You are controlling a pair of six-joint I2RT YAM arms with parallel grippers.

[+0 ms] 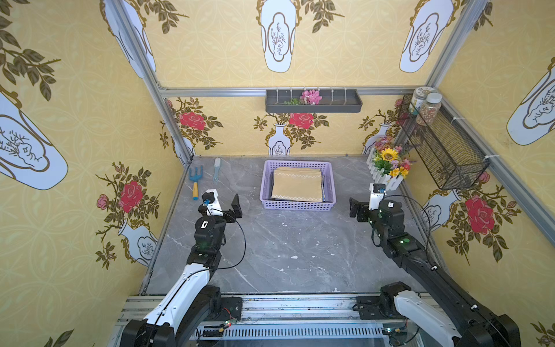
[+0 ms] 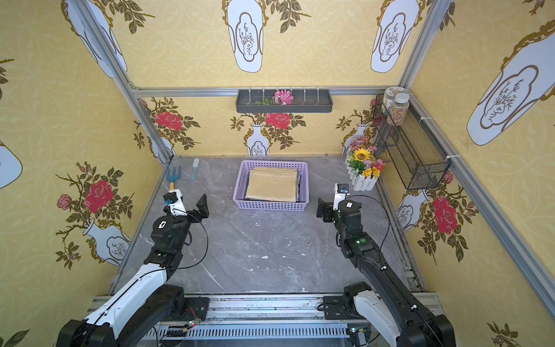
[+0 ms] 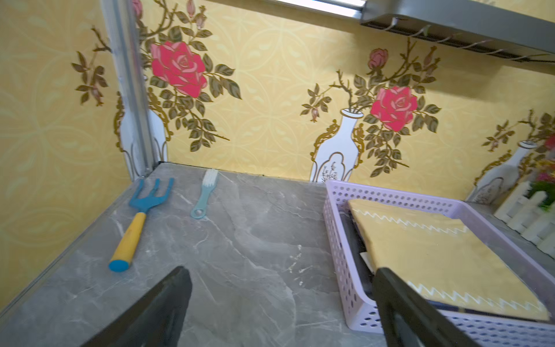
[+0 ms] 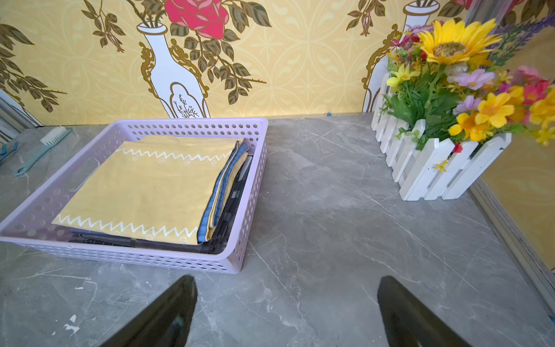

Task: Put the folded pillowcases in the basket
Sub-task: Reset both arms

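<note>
Left pincer (image 3: 280, 272): jaws spread wide, nothing btwn them, held off the grey surface (image 3: 240, 255). Right pincer (image 4: 287, 278): same, jaws wide apart & empty. Neither touches anything.

Basket (image 4: 195, 124) sits fwd of both pincers & btwn them, on each one's inner side, near but apart. Pillowcase (image 4: 144, 186) is folded, yellow w/ white zigzag trim. It lies flat inside the basket, on top of darker folded cloths (image 4: 228, 222), blue & dark edges showing under it.

Fwd of the left pincer, outer side: garden fork (image 3: 141, 222), blue head & yellow handle, w/ a pale brush (image 3: 205, 192) beside it, both flat on the surface nr the back wall. Fwd of the right pincer, outer side: white picket flower box (image 4: 435, 162) w/ sunflower & mixed blooms.
</note>
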